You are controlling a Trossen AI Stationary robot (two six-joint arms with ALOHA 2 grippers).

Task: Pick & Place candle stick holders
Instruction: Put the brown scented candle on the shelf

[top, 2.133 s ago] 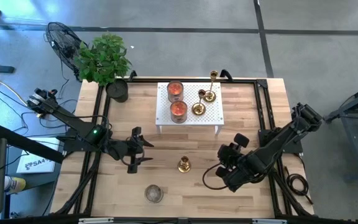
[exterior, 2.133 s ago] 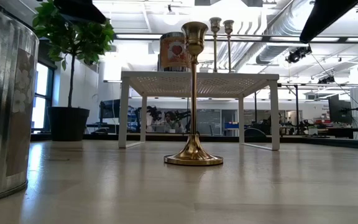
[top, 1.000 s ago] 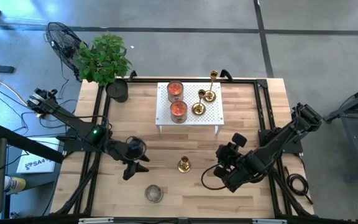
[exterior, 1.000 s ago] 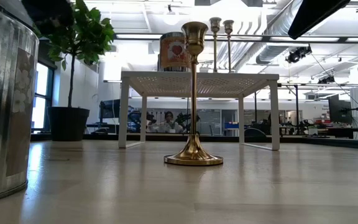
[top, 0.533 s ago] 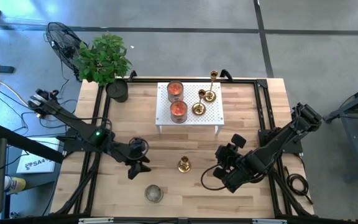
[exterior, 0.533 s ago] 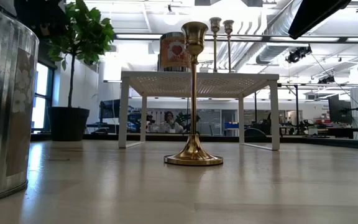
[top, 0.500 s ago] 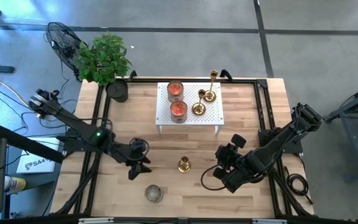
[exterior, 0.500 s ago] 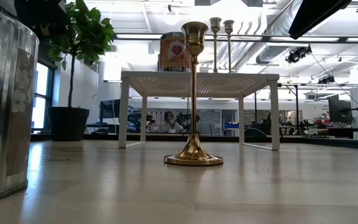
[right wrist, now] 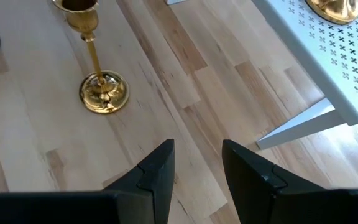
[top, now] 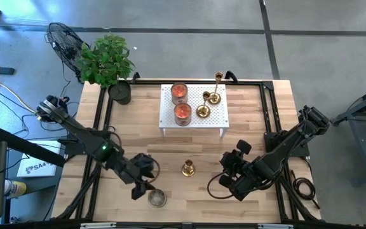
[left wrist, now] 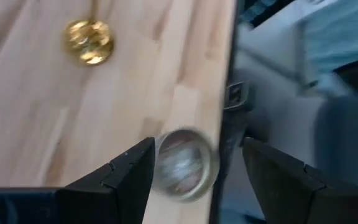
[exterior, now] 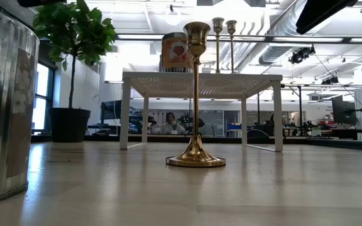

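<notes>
Two raised-shelf candlesticks [top: 207, 105] beyond left wrist view

Bare wood rings the lone candlestick [top: 188, 168]; grey tin [top: 157, 198] stands nearby.

Overhead, table-level, wrist views, shared candlestick [top: 188, 168]

A small perforated stand [top: 215, 122] sits toward the back middle of the worktop [top: 253, 137]. On it stand two candle jars [top: 181, 103] on its left half and two candle stick holders [top: 207, 104] on its right half. In front of the stand, one candle stick holder [top: 188, 168] stands upright on the worktop. A tin [top: 157, 198] lies nearer the front edge, left of it. A potted plant [top: 107, 62] sits at the back left corner.
</notes>
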